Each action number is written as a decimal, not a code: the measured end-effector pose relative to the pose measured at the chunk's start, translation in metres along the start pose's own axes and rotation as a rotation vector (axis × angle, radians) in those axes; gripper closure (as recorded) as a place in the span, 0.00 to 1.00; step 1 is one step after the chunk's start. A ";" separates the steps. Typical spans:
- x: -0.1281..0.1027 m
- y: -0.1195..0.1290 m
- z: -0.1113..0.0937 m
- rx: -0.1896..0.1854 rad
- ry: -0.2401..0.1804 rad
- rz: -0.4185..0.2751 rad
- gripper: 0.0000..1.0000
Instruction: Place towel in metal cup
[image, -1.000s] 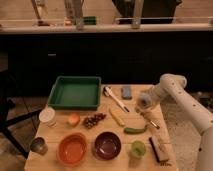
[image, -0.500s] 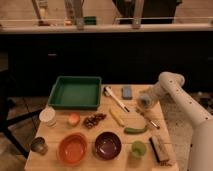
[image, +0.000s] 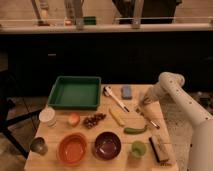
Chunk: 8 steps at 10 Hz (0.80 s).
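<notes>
Camera view:
- While the arm reached in from the right side of the surface (image: 60, 131), the tool (image: 144, 103) hung low over the right half, near the back edge.
- Whether the tool was open or closed could not be told. Nothing was seen hanging from it.
- The towel (image: 127, 91), taken to be the small blue folded piece, lay flat near the back edge. It was just left of the tool and beside the white utensil (image: 116, 99).
- The metal cup (image: 38, 145) stood upright at the front left corner, well apart from both towel and tool. Nothing was seen in it.
- The green tray (image: 75, 92), orange bowl (image: 73, 149) and purple bowl (image: 107, 145) lay between the towel and the cup.
- Progress, as a judgement: early stage.
  - The towel had not been lifted and the cup had not been filled.
  - Left to do: grasp the towel, carry it diagonally across the surface, and put it in the cup.
- Compared with the earlier frames:
  - The elbow had shifted slightly left and back.
  - The tool had stayed over much the same spot, perhaps a little lower.
  - The towel, the cup and all other items had not moved.
</notes>
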 end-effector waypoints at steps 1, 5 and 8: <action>0.000 0.000 0.000 0.000 0.000 0.000 0.97; -0.001 -0.001 0.000 0.000 -0.001 -0.001 1.00; -0.001 -0.001 0.000 0.000 -0.001 -0.001 1.00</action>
